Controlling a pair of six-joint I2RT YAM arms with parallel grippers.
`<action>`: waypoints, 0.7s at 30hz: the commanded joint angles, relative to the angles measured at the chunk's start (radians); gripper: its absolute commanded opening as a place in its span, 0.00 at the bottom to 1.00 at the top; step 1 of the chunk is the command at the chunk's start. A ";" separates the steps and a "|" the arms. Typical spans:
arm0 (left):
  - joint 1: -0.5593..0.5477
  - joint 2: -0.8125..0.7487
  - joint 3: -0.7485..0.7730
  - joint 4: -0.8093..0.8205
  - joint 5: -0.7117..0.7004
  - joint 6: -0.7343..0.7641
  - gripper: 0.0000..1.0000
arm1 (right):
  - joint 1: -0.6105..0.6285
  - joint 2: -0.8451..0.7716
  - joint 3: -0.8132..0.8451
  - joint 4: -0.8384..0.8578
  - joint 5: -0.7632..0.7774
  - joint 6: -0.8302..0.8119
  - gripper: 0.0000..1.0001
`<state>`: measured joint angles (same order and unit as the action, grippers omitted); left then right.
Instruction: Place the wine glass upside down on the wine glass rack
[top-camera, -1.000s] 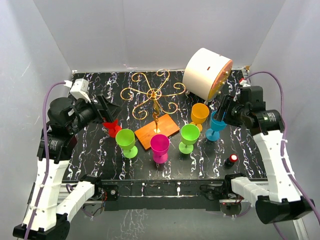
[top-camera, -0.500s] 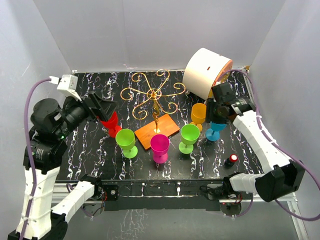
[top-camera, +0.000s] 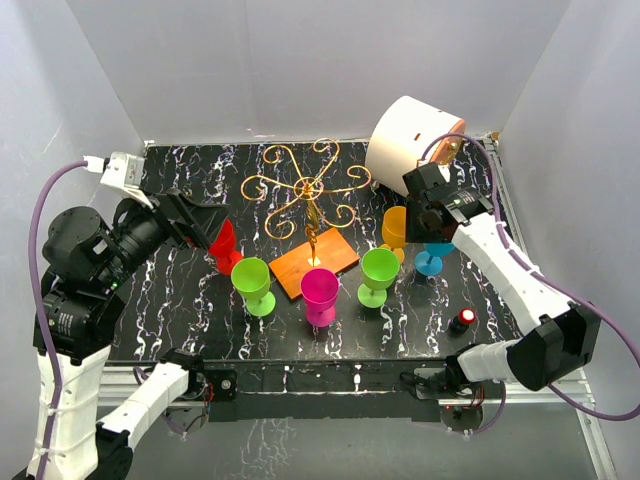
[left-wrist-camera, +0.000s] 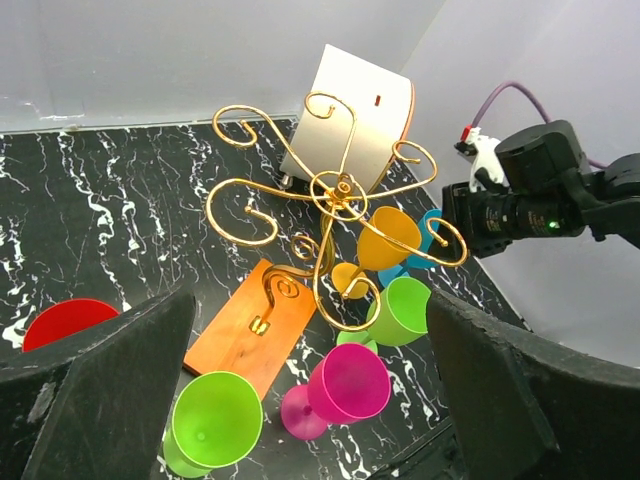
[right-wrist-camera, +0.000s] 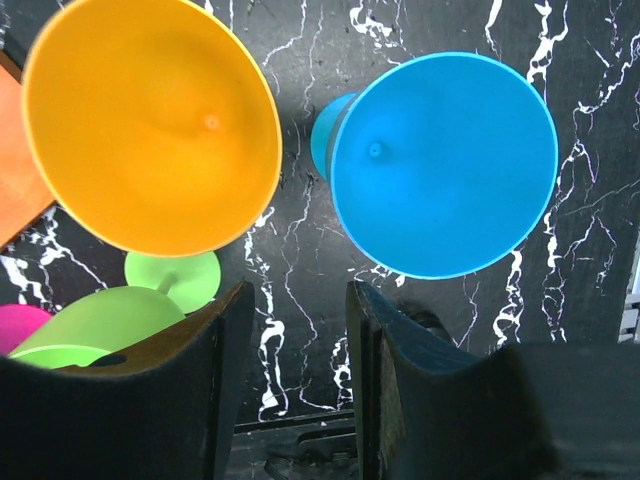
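The gold wire wine glass rack (top-camera: 308, 190) stands at the table's middle on its orange-brown wooden base (top-camera: 314, 262); the left wrist view shows it too (left-wrist-camera: 335, 195). Several upright plastic wine glasses stand around it: red (top-camera: 226, 250), green (top-camera: 252, 282), magenta (top-camera: 320, 290), green (top-camera: 379, 272), orange (top-camera: 398, 228) and blue (top-camera: 433, 258). My right gripper (top-camera: 425, 215) hangs over the orange (right-wrist-camera: 150, 125) and blue (right-wrist-camera: 445, 165) glasses, open at a narrow gap (right-wrist-camera: 298, 340) with nothing between its fingers. My left gripper (top-camera: 205, 222) is wide open (left-wrist-camera: 310, 390) above the red glass, holding nothing.
A large white cylinder (top-camera: 412, 145) lies on its side at the back right, close behind my right arm. A small black knob with a red top (top-camera: 463, 320) sits at the front right. White walls close in the table on three sides.
My right arm has swung in from the right to above the orange and blue glasses, its jaws narrowing. My left arm has risen and drawn back a little to the left.
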<state>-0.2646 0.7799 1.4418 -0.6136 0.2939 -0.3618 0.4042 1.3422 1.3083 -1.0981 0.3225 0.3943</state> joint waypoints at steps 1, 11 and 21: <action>-0.008 0.005 0.015 -0.004 -0.013 0.020 0.99 | 0.003 -0.060 0.068 0.048 0.032 0.009 0.39; -0.011 0.010 0.017 -0.007 -0.027 0.032 0.99 | 0.004 -0.009 0.015 0.082 0.170 0.017 0.31; -0.014 0.018 0.031 -0.012 -0.025 0.035 0.99 | -0.020 0.040 -0.016 0.180 0.110 -0.035 0.27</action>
<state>-0.2710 0.7937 1.4422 -0.6159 0.2718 -0.3393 0.4030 1.3727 1.3106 -1.0206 0.4526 0.3901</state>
